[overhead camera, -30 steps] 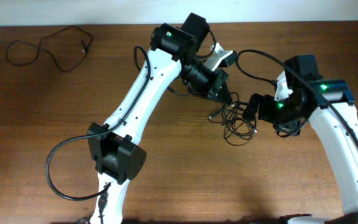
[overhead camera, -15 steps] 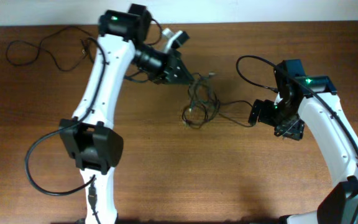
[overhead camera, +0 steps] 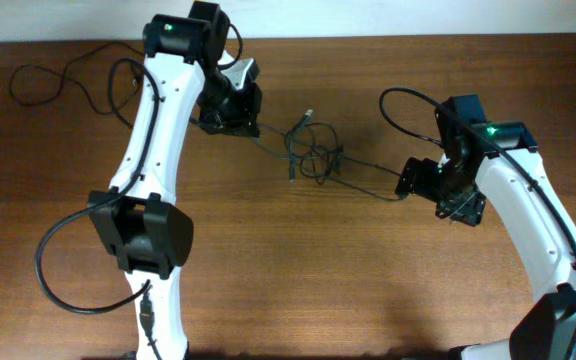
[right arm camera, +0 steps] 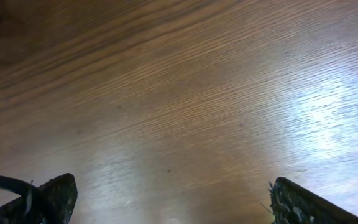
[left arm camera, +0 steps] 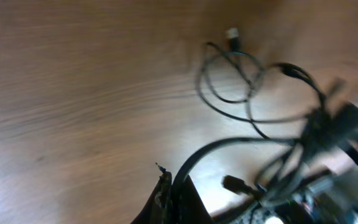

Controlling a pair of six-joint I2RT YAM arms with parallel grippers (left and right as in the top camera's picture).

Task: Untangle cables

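A loose knot of thin black cables (overhead camera: 313, 153) hangs above the brown table between the two arms. My left gripper (overhead camera: 251, 128) is shut on one strand, which runs taut from the jaws to the knot. The left wrist view shows that strand (left arm camera: 229, 146) pinched at my left gripper (left arm camera: 169, 193), with loops and a small plug (left arm camera: 232, 34) beyond. Another strand (overhead camera: 368, 185) trails right to my right gripper (overhead camera: 408, 182). That right gripper (right arm camera: 169, 202) stands wide open over bare wood, a black cord (right arm camera: 5, 182) passing by its left fingertip (right arm camera: 61, 190).
A separate thin black cable (overhead camera: 68, 75) lies in wavy loops at the table's far left corner, behind the left arm. The left arm's own thick wire (overhead camera: 68, 270) loops out near its base. The table's back edge runs just behind the left wrist.
My left gripper has pulled its strand far to the left, away from the right arm. The knot was dragged along and stretched out. The right gripper drew back slightly and is still moving, open.
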